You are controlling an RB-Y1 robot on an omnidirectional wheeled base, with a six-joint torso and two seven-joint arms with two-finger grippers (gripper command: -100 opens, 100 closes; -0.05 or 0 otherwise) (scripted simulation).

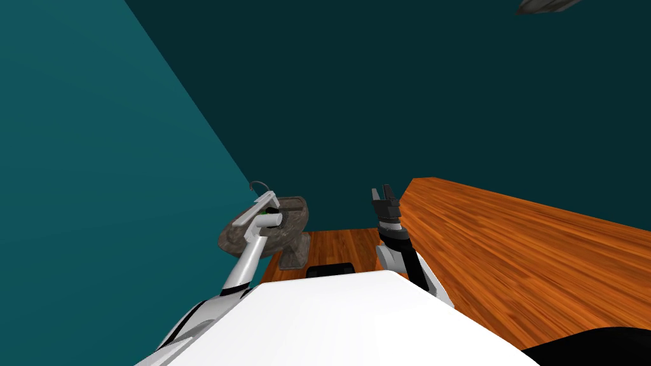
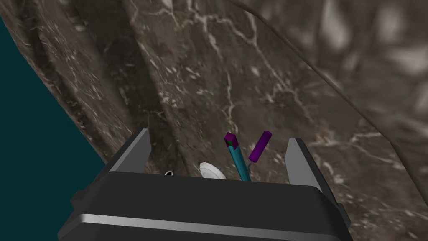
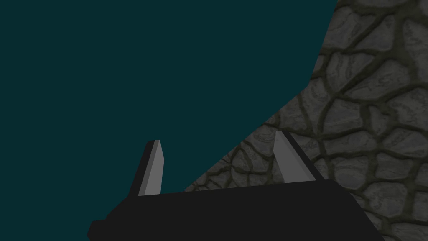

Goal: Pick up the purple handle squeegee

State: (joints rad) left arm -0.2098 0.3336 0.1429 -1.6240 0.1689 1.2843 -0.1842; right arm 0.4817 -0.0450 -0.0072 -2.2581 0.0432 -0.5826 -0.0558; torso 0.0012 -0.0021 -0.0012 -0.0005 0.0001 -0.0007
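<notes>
A short purple handle (image 2: 260, 146) on a thin grey stem lies in a brown marbled sink basin (image 2: 217, 75), just beyond my left gripper (image 2: 219, 136) and nearer its one finger. That gripper is open and touches nothing. Beside the purple handle lies a teal stick with a purple tip (image 2: 236, 158); I cannot tell whether the two belong together. In the head view my left gripper (image 1: 264, 206) hangs over the pedestal sink (image 1: 295, 222). My right gripper (image 1: 381, 194) is raised to the sink's right, open and empty, as the right wrist view also shows it (image 3: 217, 138).
A small white object (image 2: 211, 170) lies in the basin close to the left gripper's body. A thin curved faucet (image 1: 257, 185) stands at the sink's back edge. Teal walls (image 1: 95, 159) meet in a corner behind the sink. Wooden floor (image 1: 508, 241) spreads to the right.
</notes>
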